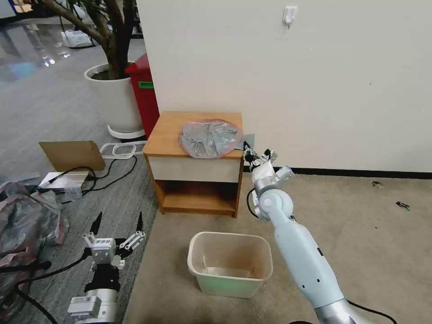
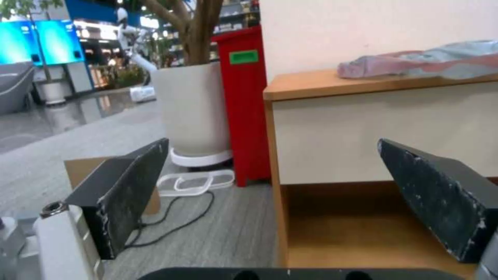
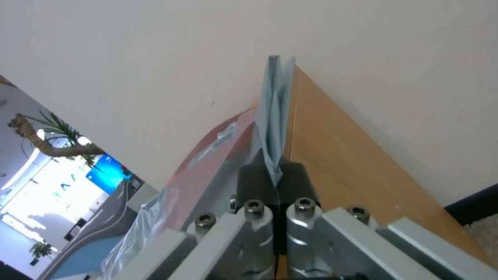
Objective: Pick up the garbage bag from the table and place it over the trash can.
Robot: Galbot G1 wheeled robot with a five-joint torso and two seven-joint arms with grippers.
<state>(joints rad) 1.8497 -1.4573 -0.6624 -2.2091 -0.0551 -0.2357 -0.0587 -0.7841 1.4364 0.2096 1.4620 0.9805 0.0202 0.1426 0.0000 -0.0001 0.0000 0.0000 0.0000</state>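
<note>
At the centre of the head view, a little right of the middle, the right gripper has its two black pads pressed together on a thin fold of the garbage bag, at the right edge of the table; the right wrist view shows this pinch closely, with grey film standing up between the pads. Most of the bag lies flat on the wooden top, and only its corner is caught. I think the main risk is that the film is very thin and slippery, so it may slide out of the pinch when the arm lifts, or it may tear at the pinkish-red rim. The bag may also stay closed like a flat sheet and not open over the trash can, which stands on the bare tan floor in the lower centre of the frame, well apart from the table. The bag is crinkly, translucent grey plastic; the table is smooth orange-brown wood with a white drawer front; the can is beige, rectangular, with rounded corners and a rolled rim. The left gripper waits in the lower left, fingers spread wide, holding nothing.
</note>
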